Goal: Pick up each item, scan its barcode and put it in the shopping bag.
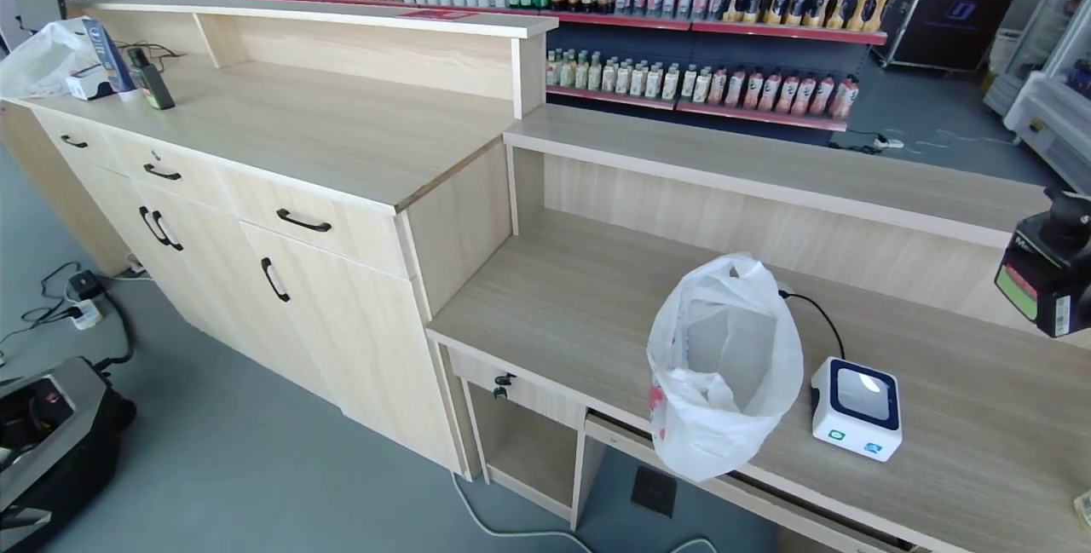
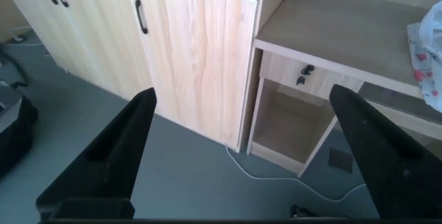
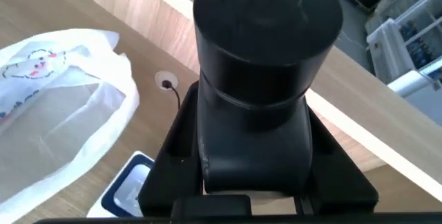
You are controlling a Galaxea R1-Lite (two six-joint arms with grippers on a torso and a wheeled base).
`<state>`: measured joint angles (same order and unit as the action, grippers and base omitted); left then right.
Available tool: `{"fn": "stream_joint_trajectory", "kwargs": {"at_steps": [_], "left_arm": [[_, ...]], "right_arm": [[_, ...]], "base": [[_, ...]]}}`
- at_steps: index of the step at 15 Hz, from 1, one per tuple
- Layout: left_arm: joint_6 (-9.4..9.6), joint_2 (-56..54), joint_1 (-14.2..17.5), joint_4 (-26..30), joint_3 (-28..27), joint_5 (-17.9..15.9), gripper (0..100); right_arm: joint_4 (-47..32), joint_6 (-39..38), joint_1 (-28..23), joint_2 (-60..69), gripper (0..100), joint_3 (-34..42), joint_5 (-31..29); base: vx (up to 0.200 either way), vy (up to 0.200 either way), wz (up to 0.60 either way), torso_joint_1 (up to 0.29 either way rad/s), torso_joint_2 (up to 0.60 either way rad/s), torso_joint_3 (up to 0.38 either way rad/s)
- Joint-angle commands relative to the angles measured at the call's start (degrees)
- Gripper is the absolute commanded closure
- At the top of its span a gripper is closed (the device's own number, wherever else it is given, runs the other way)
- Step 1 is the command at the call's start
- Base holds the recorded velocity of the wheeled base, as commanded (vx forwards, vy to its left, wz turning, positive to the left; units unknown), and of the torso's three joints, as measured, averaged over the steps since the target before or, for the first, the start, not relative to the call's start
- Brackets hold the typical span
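Note:
A white plastic shopping bag [image 1: 724, 365] stands open on the low wooden counter [image 1: 580, 297], near its front edge. Just right of it sits a small white barcode scanner [image 1: 857, 406] with a dark window facing up and a black cable behind. A black bottle with a black cap and a green-and-red label [image 1: 1050, 276] hangs above the counter, up and to the right of the scanner. My right gripper [image 3: 252, 175] is shut on this bottle [image 3: 262, 79], with the bag [image 3: 55, 106] and scanner [image 3: 128, 186] below. My left gripper [image 2: 242, 155] is open and empty, high over the grey floor before the cabinet doors.
A taller counter [image 1: 281, 127] on the left carries a white bag [image 1: 38, 59], a blue box and a dark handheld device [image 1: 151, 80]. Shelves of drinks [image 1: 699, 33] line the back. A small item [image 1: 1084, 509] lies at the counter's right edge. Cables trail on the floor.

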<state>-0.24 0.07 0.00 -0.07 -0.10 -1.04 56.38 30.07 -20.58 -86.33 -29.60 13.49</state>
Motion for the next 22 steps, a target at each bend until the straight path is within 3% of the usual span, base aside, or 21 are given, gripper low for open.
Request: {"fn": "stream_joint_trajectory", "kwargs": {"at_steps": [1,4,9,16,22], "left_arm": [[-0.02,0.0,0.0,0.0,0.0,0.0,0],[-0.02,0.0,0.0,0.0,0.0,0.0,0],[-0.02,0.0,0.0,0.0,0.0,0.0,0],[-0.02,0.0,0.0,0.0,0.0,0.0,0],[-0.02,0.0,0.0,0.0,0.0,0.0,0]], "right_arm": [[0.7,-2.0,11.4,-6.1,100,-6.2,-12.2],[2.2,-10.8,17.7,-19.4,100,-11.8,-13.5],[2.2,-17.4,19.3,-34.6,100,-18.4,-13.5],[7.7,-17.2,19.1,-45.2,100,-18.6,-13.4],[7.7,-17.4,19.1,-52.3,100,-27.7,-13.5]], "base": [[0.000,0.000,0.60,0.017,0.00,0.007],[0.000,0.000,0.20,-0.004,0.00,0.001],[0.000,0.000,0.00,0.000,0.00,0.000],[0.000,0.000,0.00,0.000,0.00,0.000],[0.000,0.000,0.00,0.000,0.00,0.000]]}}
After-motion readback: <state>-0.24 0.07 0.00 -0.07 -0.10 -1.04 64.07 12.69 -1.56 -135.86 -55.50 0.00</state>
